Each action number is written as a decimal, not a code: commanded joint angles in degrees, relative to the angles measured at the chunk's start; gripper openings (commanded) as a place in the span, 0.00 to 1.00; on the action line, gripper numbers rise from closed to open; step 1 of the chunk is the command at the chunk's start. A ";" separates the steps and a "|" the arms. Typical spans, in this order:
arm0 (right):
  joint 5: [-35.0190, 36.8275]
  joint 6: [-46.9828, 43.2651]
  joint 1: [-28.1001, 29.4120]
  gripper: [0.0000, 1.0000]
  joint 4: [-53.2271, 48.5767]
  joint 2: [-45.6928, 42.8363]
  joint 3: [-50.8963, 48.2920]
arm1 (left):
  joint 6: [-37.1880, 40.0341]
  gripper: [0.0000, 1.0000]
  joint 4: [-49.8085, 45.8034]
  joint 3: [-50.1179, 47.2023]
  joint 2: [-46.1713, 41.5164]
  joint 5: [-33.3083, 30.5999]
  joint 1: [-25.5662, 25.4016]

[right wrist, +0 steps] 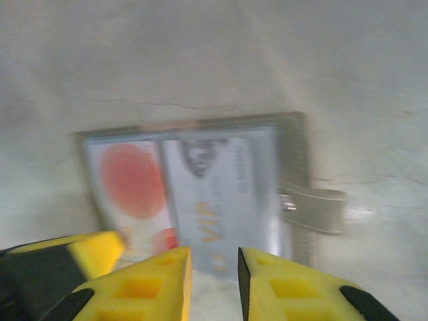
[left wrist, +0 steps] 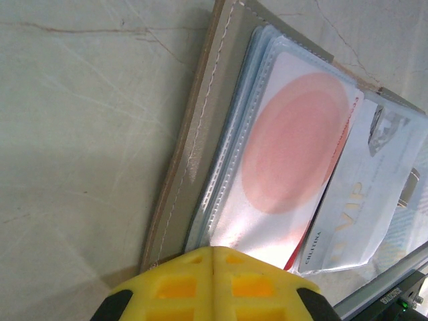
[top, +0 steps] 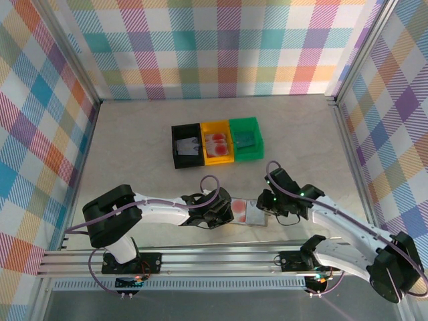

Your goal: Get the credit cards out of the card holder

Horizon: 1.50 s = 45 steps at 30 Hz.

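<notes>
The card holder [top: 245, 210] lies open on the table near the front edge, between the two grippers. In the left wrist view its grey-brown cover [left wrist: 200, 147] frames clear sleeves holding a credit card with a red circle [left wrist: 294, 147] and a greyish-white VIP card [left wrist: 364, 200]. My left gripper [left wrist: 212, 264] is shut, its yellow tips resting on the holder's near edge. My right gripper [right wrist: 214, 267] is open with a narrow gap, empty, just short of the VIP card [right wrist: 221, 194]. The red-circle card [right wrist: 130, 177] lies to the left of the VIP card.
Three small bins stand in a row at mid-table: black [top: 178, 148], yellow [top: 218, 157] and green [top: 257, 137], each with cards inside. The holder's strap [right wrist: 314, 208] sticks out to the right. Metal frame rails run along the table's near edge [top: 214, 257].
</notes>
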 commanded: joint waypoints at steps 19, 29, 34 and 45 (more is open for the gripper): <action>-2.66 6.30 0.45 0.22 17.01 14.27 -8.24 | 0.32 0.00 -12.33 -3.13 3.37 -2.04 0.47; -2.57 5.61 0.41 0.23 15.66 7.57 -9.52 | 0.32 0.00 -11.99 -3.14 3.61 -1.93 0.47; -8.19 4.25 1.16 0.24 20.08 6.14 -8.81 | 0.24 0.00 -11.63 -2.95 3.81 -1.72 0.47; -10.95 4.22 3.64 0.24 27.55 8.77 -7.93 | 0.27 0.00 -10.92 -2.89 4.53 -1.05 0.47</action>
